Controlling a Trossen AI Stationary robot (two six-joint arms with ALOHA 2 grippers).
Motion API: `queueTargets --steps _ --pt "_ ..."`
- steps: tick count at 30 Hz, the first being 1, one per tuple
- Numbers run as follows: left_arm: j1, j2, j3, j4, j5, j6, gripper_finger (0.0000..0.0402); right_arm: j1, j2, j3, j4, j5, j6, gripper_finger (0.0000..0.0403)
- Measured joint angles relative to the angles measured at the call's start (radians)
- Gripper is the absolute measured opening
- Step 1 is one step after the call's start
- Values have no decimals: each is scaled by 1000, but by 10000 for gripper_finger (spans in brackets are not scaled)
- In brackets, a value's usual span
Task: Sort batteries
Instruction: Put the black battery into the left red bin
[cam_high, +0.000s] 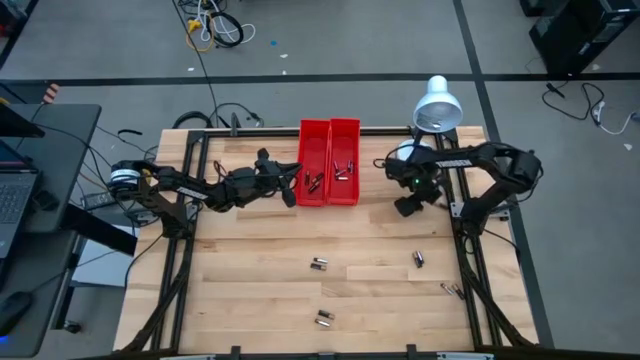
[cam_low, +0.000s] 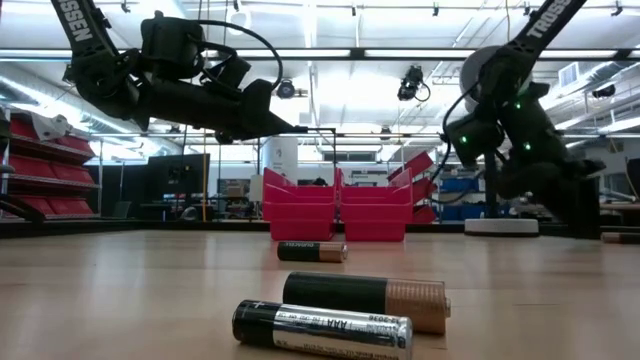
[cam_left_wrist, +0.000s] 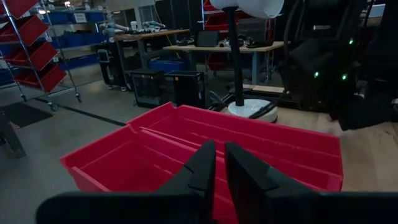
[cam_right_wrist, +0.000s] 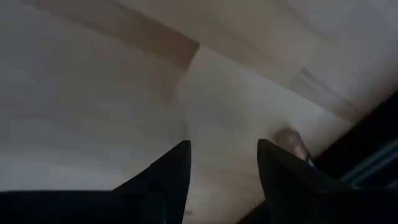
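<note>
Two red bins (cam_high: 329, 128) stand side by side at the table's far edge, and each has a few batteries (cam_high: 313, 182) lying on its floor. Several more batteries (cam_high: 320, 264) lie loose on the near half of the wooden table; the low view shows three up close (cam_low: 322, 328). My left gripper (cam_high: 291, 186) hovers at the left bin's left wall. Its fingers (cam_left_wrist: 205, 168) are together with only a slit between them, and nothing shows in that slit. My right gripper (cam_high: 408, 206) hangs open over bare wood right of the bins, holding nothing (cam_right_wrist: 221, 177).
A white desk lamp (cam_high: 437, 105) stands at the far right corner, close to my right arm. Black frame rails (cam_high: 190, 240) run along the table's left and right sides. A laptop (cam_high: 15, 200) sits on a stand off the table's left edge.
</note>
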Motion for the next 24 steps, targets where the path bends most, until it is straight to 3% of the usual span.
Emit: queueTargets --steps 3,8,24 --pt "0 0 0 -2 0 0 49 1 -14 25 -36 8 -22 171" --pt "0 0 0 2 0 0 49 -15 -16 49 -126 158 -64 170" --pt "0 0 0 2 0 -1 49 -79 156 -28 -69 137 -317 165"
